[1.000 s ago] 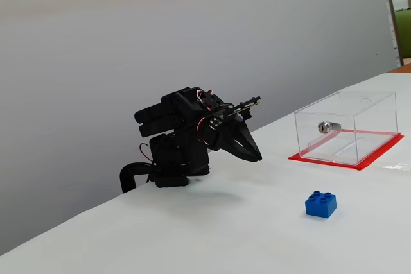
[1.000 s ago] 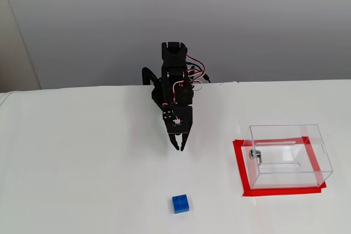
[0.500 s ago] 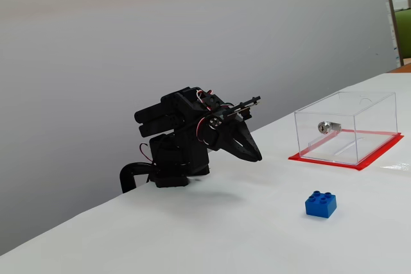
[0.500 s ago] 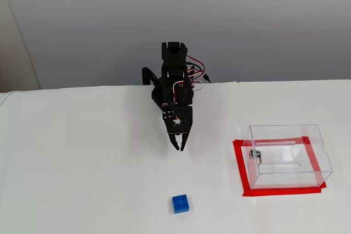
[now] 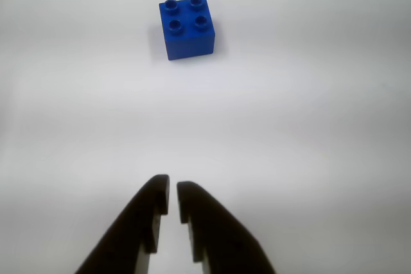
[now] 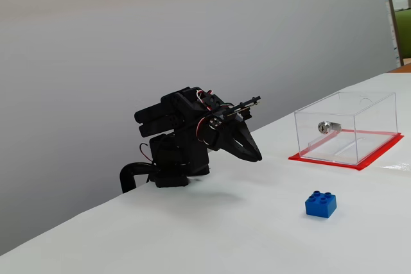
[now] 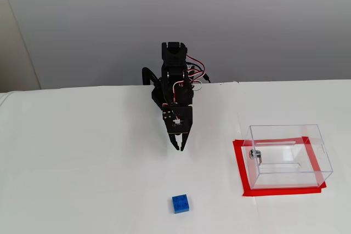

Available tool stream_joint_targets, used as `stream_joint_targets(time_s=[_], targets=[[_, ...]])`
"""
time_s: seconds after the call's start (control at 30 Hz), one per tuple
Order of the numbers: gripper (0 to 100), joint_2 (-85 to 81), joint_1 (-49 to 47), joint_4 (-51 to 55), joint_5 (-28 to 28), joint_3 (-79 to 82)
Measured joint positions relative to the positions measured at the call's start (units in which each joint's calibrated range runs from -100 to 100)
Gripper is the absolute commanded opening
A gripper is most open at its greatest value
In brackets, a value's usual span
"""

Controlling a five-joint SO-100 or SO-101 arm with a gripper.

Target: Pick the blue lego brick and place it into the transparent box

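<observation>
On the white table (image 7: pixel 82 163) the blue lego brick (image 7: pixel 181 204) sits well apart from the nearly closed, empty gripper (image 5: pixel 173 200) and transparent box (image 7: pixel 289 154)

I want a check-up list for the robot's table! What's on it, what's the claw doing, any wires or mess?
Surface: white table, bare and clean.
Job's things: the blue lego brick sits studs up on the table, out in front of the gripper, touching nothing. The transparent box stands to the right in this fixed view on a red base sheet, with a silver lock on one wall; no brick inside.
Clutter: nothing seen.
Grippers: the gripper is empty, fingertips nearly together, hanging above the table short of the brick.
Cables: red and white wires loop on the arm.
Surroundings: plain grey wall; shelving at the far right edge.
</observation>
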Motion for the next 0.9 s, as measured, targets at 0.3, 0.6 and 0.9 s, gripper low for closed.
stream_joint_targets(time_s=[0.3, 0.6, 0.9], targets=[[1, 0.0, 0.0, 0.0, 0.0, 0.0], [1, 0.0, 0.0, 0.0, 0.0, 0.0], [1, 0.0, -0.5, 0.0, 0.0, 0.0]])
